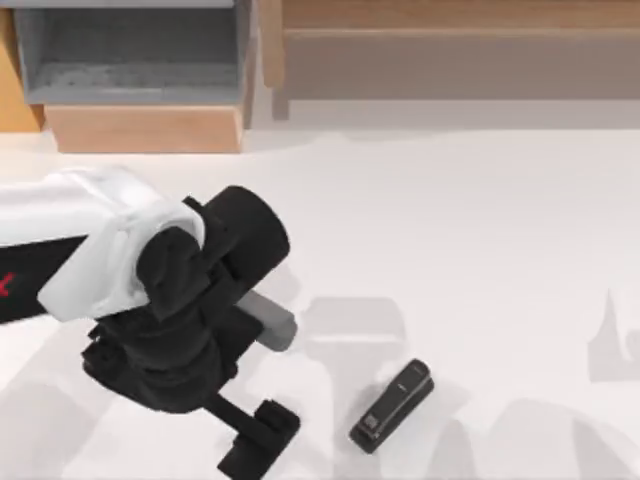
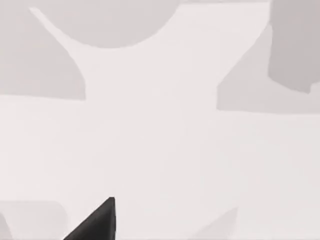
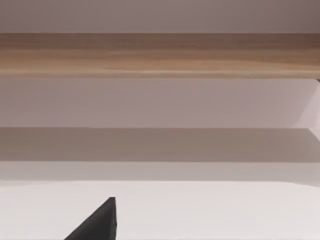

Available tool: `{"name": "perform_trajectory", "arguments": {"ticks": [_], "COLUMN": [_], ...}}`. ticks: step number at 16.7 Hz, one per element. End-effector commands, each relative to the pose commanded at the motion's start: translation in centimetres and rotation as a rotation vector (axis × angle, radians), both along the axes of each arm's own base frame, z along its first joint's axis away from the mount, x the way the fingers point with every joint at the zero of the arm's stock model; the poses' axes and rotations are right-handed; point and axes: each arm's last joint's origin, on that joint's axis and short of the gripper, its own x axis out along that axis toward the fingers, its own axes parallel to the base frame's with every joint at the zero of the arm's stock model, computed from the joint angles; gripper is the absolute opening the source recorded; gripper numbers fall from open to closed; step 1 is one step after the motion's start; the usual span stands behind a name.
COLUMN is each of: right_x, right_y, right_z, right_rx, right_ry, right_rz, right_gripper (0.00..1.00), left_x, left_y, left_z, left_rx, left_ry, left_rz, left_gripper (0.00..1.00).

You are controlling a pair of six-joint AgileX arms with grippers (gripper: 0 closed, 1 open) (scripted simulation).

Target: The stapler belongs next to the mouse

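Observation:
The stapler point(image 1: 392, 405) is a small black bar with a pale label near its lower end. It lies at a slant on the white table point(image 1: 480, 250), near the front edge and a little right of the middle. My left arm reaches in from the left. Its black gripper point(image 1: 258, 440) hangs low over the table just left of the stapler, apart from it. A black part of that gripper point(image 2: 95, 226) shows in the left wrist view over bare table. A black part of my right gripper point(image 3: 95, 226) shows in the right wrist view, facing the back shelf. The mouse is out of view.
An open wooden box with a grey inside point(image 1: 140, 70) stands at the back left. A long wooden shelf point(image 1: 450, 50) runs along the back right, and its wooden board point(image 3: 160, 55) shows in the right wrist view. Soft grey shadows fall on the table near the stapler.

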Motion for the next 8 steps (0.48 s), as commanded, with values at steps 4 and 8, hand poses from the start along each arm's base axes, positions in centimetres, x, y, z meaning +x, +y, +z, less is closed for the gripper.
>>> {"name": "perform_trajectory", "arguments": {"ticks": [4,8], "right_x": [0.0,0.0], "right_y": [0.0,0.0], "right_z": [0.0,0.0], "right_rx": [0.000,0.000], "right_ry": [0.000,0.000], "right_rz": [0.000,0.000], "right_gripper": [1.00,1.00], "left_x": [1.8,3.1], "left_y": [-7.0,-13.1], "left_z": [-0.9,-0.5], "left_rx": [0.095,0.070], "left_ry": [0.072,0.013], "left_rz": [-0.085,-0.126], "left_gripper": [1.00,1.00]}}
